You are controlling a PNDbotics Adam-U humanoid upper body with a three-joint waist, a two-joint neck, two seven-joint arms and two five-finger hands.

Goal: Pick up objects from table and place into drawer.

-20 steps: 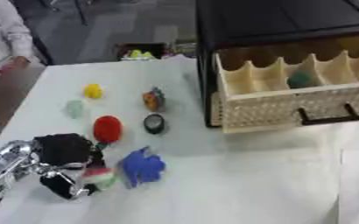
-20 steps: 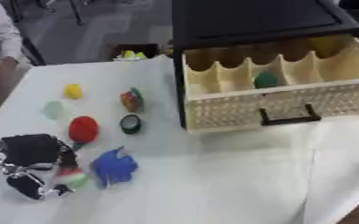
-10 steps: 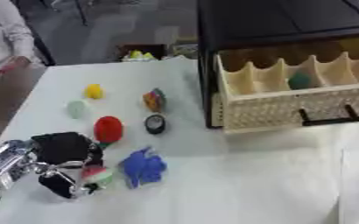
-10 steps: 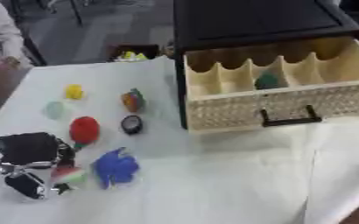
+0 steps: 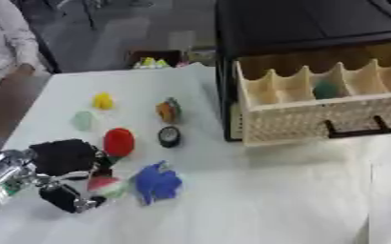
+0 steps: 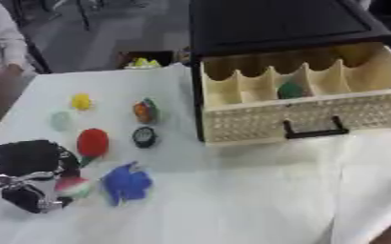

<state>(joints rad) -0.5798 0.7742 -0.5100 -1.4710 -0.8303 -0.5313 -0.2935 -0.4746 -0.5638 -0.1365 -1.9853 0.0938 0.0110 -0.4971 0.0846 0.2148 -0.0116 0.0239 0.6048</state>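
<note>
Right now my left hand (image 5: 61,159) sits at the near left of the tabletop (image 5: 257,200), and its fingers (image 5: 65,198) are curled around a small toy (image 5: 105,185) that shows red, white and green. The toy lies between the palm above and the fingers below, on the side of the hand facing the drawer (image 6: 307,102). I judge the grip to be in place, though I cannot tell whether the toy has left the tabletop. My right hand shows in neither view, so the left hand has to carry it.

The carry turns on one relation: the drawer lies well apart from the hand, far and to the right. The blue toy (image 5: 155,182) lies just beside the hand on the drawer side, directly on that line. I would lift before travelling, or the blue toy could get swept along.

Farther from the hand are the red ball (image 5: 118,141), touching or nearly touching it, then a black disc (image 5: 169,136). Beyond those lie a pale green piece (image 5: 84,120), an orange toy (image 5: 167,110) and a yellow one (image 5: 103,100).

The drawer stands open, split by dividers into compartments. One middle compartment holds a green thing (image 6: 292,89); the others look bare as far as I can see.
</note>
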